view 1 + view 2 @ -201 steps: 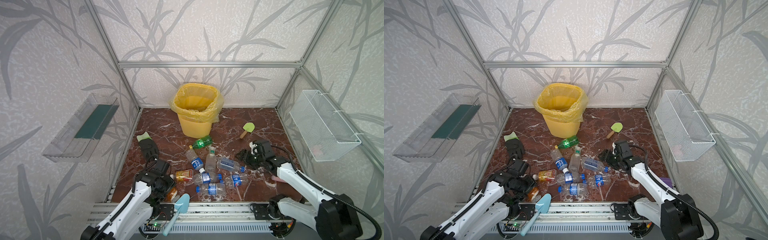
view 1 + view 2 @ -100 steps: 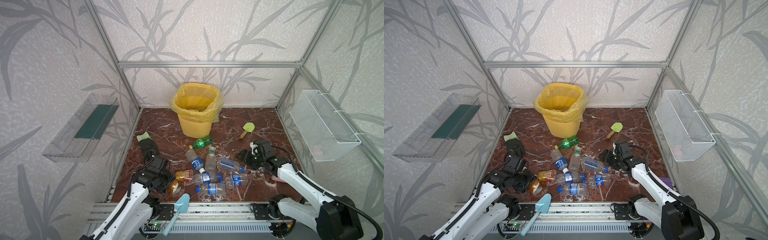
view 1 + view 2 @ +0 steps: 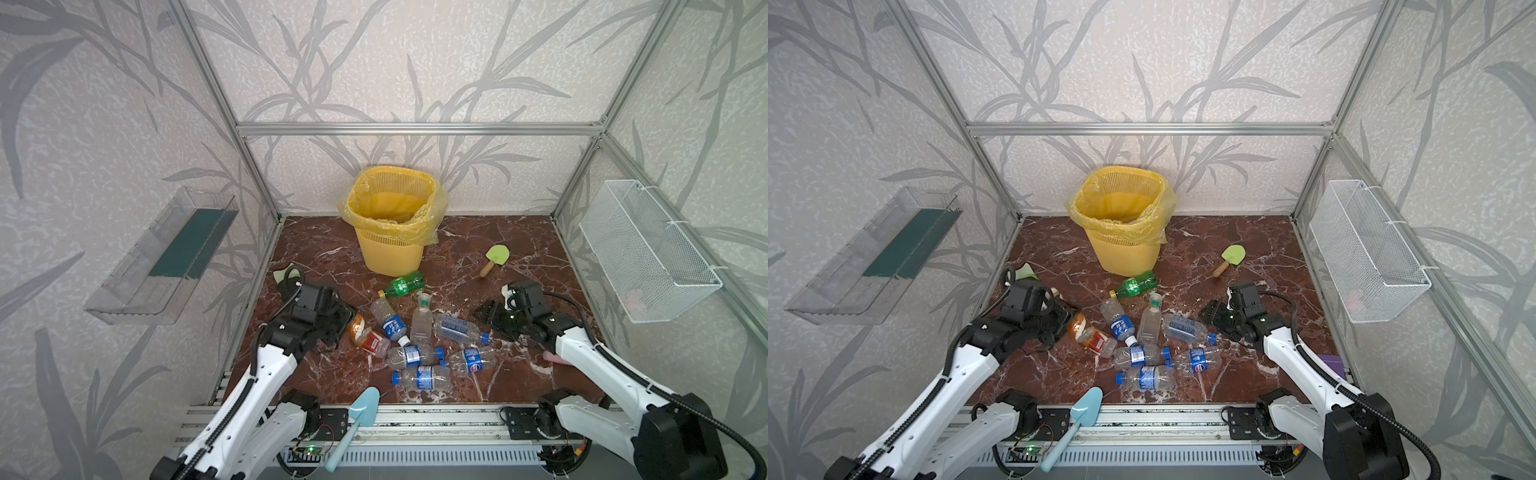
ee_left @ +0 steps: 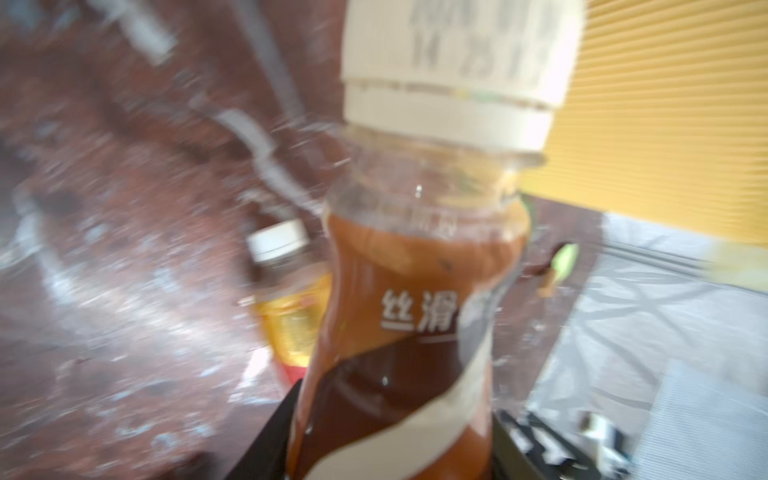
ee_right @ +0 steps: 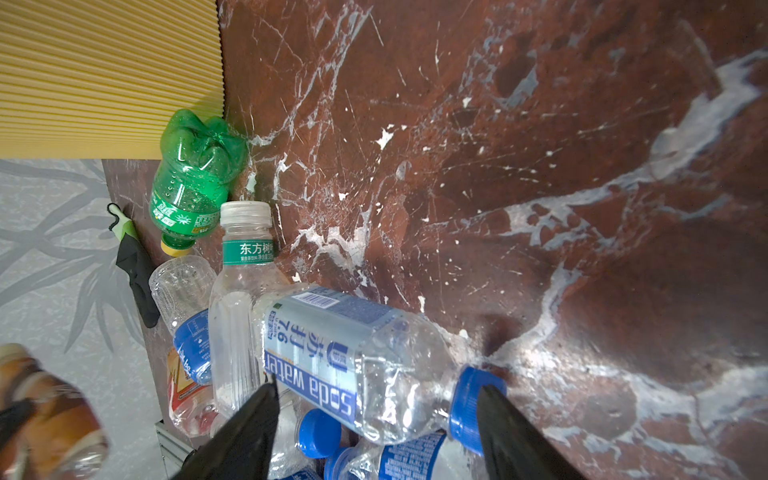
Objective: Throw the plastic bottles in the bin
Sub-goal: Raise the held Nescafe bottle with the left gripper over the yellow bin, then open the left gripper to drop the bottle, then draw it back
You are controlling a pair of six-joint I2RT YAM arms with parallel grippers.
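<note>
Your left gripper (image 3: 345,322) is clamped on a brown bottle (image 3: 358,328) in both top views, at the left edge of the bottle heap (image 3: 419,345) on the worktop (image 3: 478,249). The bin (image 3: 390,249) stands well apart at the back. Your right gripper (image 3: 489,318) sits low and spread, just beside a soda bottle (image 3: 457,328) on the heap's right.

Left wrist view, blurred: black fingers (image 4: 266,440) pinch the brown bottle (image 4: 415,311) from both sides, its white cap pointing up the picture and the bin (image 4: 665,104) behind it.

Right wrist view: the jaws stand apart, with the soda bottle (image 5: 353,357) lying crosswise just beyond their tips; you cannot tell whether they touch it. A green bottle (image 5: 191,174) lies just beside the bin (image 5: 104,75).
</note>
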